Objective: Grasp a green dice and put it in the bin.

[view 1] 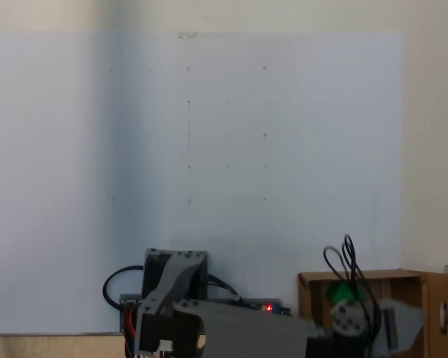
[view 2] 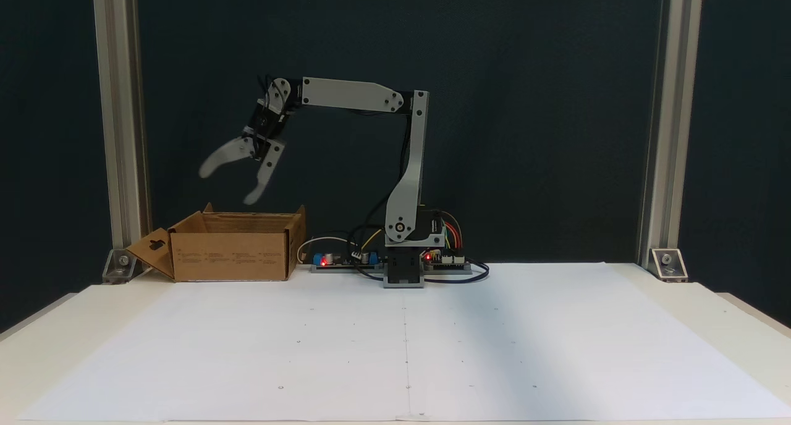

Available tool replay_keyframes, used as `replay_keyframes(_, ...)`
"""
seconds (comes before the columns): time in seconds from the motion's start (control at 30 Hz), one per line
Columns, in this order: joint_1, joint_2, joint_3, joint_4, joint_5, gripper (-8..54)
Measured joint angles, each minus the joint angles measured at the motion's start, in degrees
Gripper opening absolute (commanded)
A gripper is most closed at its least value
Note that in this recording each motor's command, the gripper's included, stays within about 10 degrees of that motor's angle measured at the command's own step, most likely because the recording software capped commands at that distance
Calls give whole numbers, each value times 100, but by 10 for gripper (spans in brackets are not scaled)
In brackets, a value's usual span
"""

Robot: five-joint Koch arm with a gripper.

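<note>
The green dice (view 1: 341,292) lies inside the bin (view 1: 433,313), a brown cardboard box at the bottom right of a fixed view. In the other fixed view the bin (view 2: 232,252) stands at the left on the table, its side flap folded outward and down, and its walls hide the dice. My gripper (view 2: 227,185) hangs above the bin's opening, partly open, with nothing between the jaws. It appears blurred over the bin as the gripper (view 1: 409,328), to the right of the dice.
The arm's base (view 2: 405,261) with controller boards and cables (view 2: 346,258) sits right of the bin. Aluminium posts (view 2: 117,122) stand at both back corners. White paper (view 2: 401,345) covers the table in front.
</note>
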Motion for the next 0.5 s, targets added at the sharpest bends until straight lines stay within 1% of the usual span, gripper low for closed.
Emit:
replay_keyframes(0.13, -1257, 149, 0, -694, 835, 419)
replay_keyframes(0.27, -2531, 167, 0, -1371, 1635, 435)
replay_keyframes(0.37, -3472, 167, 0, -1811, 1863, 435)
replay_keyframes(0.5, -4975, 158, 0, -2241, 1881, 436)
